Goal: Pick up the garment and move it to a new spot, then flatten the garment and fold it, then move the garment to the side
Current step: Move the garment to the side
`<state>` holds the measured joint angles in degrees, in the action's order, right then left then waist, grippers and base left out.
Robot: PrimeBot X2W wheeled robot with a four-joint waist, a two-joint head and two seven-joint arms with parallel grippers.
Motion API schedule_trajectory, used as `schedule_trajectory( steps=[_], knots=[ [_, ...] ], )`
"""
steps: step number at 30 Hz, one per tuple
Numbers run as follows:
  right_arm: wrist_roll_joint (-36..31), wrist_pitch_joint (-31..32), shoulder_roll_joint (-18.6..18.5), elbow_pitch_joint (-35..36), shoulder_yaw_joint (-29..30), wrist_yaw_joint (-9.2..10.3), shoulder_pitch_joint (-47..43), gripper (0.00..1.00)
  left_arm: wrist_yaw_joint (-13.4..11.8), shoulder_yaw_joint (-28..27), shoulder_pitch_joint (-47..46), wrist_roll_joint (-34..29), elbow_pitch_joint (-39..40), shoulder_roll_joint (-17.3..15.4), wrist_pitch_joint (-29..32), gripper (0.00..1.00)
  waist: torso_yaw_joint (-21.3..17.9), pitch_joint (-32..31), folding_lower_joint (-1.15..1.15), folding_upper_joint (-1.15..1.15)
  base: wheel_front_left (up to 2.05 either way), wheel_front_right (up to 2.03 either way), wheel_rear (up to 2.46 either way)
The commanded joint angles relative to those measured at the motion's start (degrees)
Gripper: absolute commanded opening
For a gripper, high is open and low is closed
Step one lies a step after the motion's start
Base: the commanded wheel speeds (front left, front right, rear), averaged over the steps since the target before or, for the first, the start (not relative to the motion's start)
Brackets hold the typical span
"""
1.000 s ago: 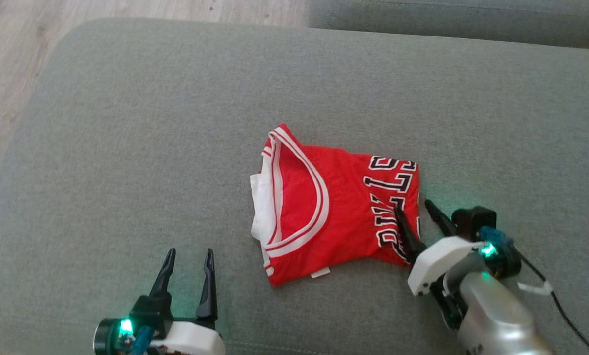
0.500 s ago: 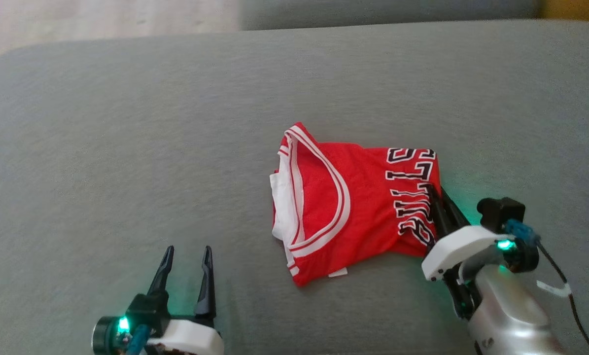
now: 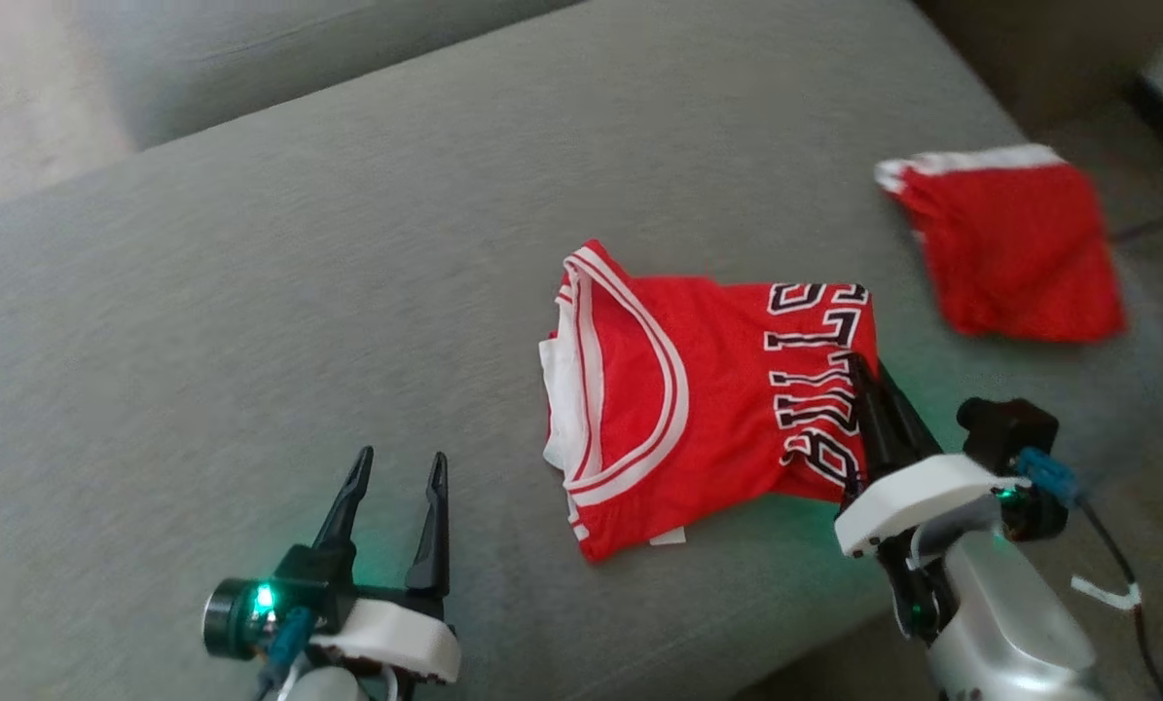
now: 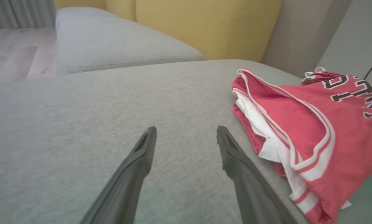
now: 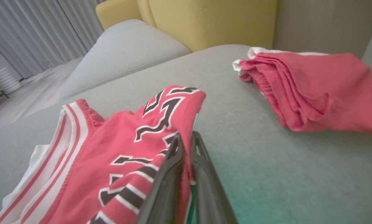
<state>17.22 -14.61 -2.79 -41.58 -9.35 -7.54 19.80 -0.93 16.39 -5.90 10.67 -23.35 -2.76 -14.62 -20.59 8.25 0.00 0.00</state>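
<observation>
Closed since 1 second ago: right gripper (image 3: 855, 365), pinching lettered edge of folded red-and-white mesh jersey (image 3: 708, 389); left gripper (image 3: 401, 456) spread. Likely moving-aside step; next, slide gently without unfolding.

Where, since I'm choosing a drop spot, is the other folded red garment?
In the head view, the folded red garment lies far right on the grey cushion, beyond the Bulls jersey that the right gripper pinches.
</observation>
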Motion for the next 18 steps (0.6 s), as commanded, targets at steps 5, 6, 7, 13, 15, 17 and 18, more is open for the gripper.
schedule_trajectory(
  steps=[5,6,7,13,15,17,18],
  knots=[
    [0.3,-0.4,-0.1,4.3,-0.7,0.05,-0.8,0.0,1.0,-0.6,-2.4,-0.6,1.1,-0.1,-0.4,1.0,-9.8,1.5,0.0,0.0,0.0,0.0,0.0],
    [-0.1,-0.4,-0.1,4.7,-0.1,0.05,-0.9,0.0,1.3,-0.3,-2.8,-0.8,0.8,-0.1,-0.4,1.0,-9.9,1.7,0.0,0.0,0.0,0.0,0.0],
    [-0.5,-0.4,-0.1,5.0,0.6,0.05,-0.9,0.0,1.5,0.0,-3.2,-1.0,0.5,-0.1,-0.4,1.0,-10.0,2.0,0.0,0.0,0.0,0.0,0.0],
    [-3.3,-0.4,-0.1,5.5,1.5,0.05,2.4,0.0,2.1,0.4,-4.3,-1.4,-1.0,-0.1,-0.4,1.0,-10.2,3.1,0.0,0.0,0.0,0.0,0.0],
    [-5.1,-0.4,-0.1,5.0,1.4,0.05,5.3,0.0,2.2,0.3,-4.2,-1.7,-1.3,-0.1,-0.4,1.0,-10.1,3.4,0.0,0.0,0.0,0.0,0.0],
    [-7.3,-0.4,-0.1,3.6,1.6,0.05,8.9,0.0,2.0,-0.2,-3.8,-1.9,-1.3,-0.1,-0.4,1.0,-10.0,3.7,0.0,0.0,0.0,0.0,0.0],
    [-8.5,-0.4,-0.4,2.6,1.9,0.05,10.8,0.0,1.8,-0.5,-3.6,-2.0,-1.2,-0.1,-0.4,1.0,-10.0,3.9,0.0,0.0,0.0,0.0,0.0]
  ],
)
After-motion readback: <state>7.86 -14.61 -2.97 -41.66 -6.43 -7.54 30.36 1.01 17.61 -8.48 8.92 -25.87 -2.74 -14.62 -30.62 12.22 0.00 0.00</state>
